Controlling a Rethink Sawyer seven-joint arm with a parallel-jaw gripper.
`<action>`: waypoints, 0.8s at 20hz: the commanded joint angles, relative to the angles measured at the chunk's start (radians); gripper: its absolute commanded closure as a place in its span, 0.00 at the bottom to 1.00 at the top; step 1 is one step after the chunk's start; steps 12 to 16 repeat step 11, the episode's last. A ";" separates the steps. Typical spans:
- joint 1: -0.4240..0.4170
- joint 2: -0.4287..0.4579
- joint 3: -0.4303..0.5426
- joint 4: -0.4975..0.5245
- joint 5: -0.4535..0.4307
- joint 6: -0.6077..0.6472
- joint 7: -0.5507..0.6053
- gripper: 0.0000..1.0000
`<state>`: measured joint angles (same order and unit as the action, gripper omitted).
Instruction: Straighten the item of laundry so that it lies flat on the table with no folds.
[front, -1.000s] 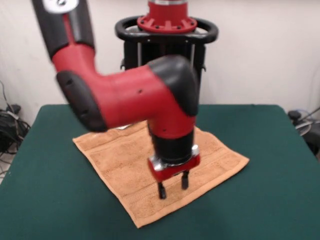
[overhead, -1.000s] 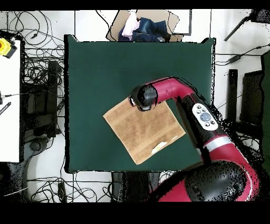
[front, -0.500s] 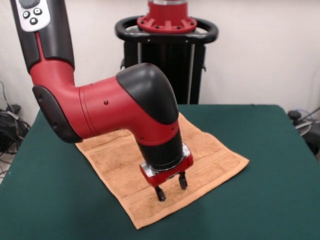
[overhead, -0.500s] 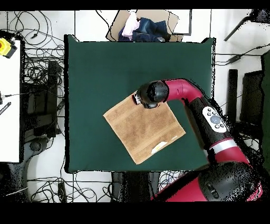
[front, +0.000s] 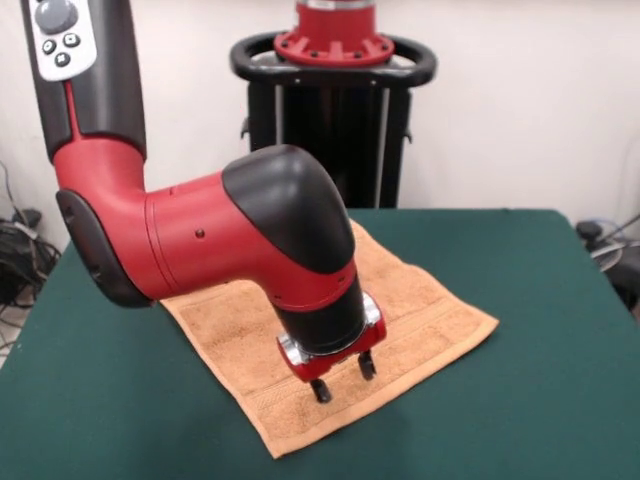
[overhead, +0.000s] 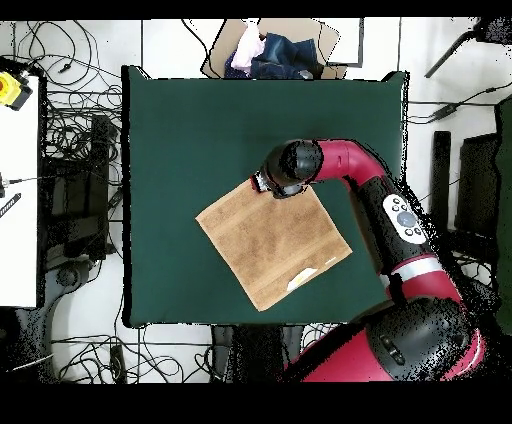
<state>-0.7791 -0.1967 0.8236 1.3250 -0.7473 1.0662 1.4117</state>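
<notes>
- arm (front: 200, 240): glossy red shells, black rounded elbow caps, small dark screw holes
- grey button panel (front: 62, 35) on black upper link
- gripper (front: 341, 378): red block, silver ring, two short black fingers

**Green table, one towel**

The large rectangular table with its dark green felt-like top (front: 520, 300) (overhead: 200, 130) carries a small orange-tan terry-cloth towel (front: 430, 310) (overhead: 265, 245). It lies spread open, turned cornerwise to the table's edges, near the middle.
</notes>
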 joint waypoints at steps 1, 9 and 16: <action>0.041 0.239 -0.123 -0.126 -0.204 -0.356 -0.085 0.00; 0.080 0.171 -0.155 -0.080 -0.229 -0.358 0.010 0.00; 0.082 0.109 -0.163 -0.031 -0.212 -0.352 0.064 0.00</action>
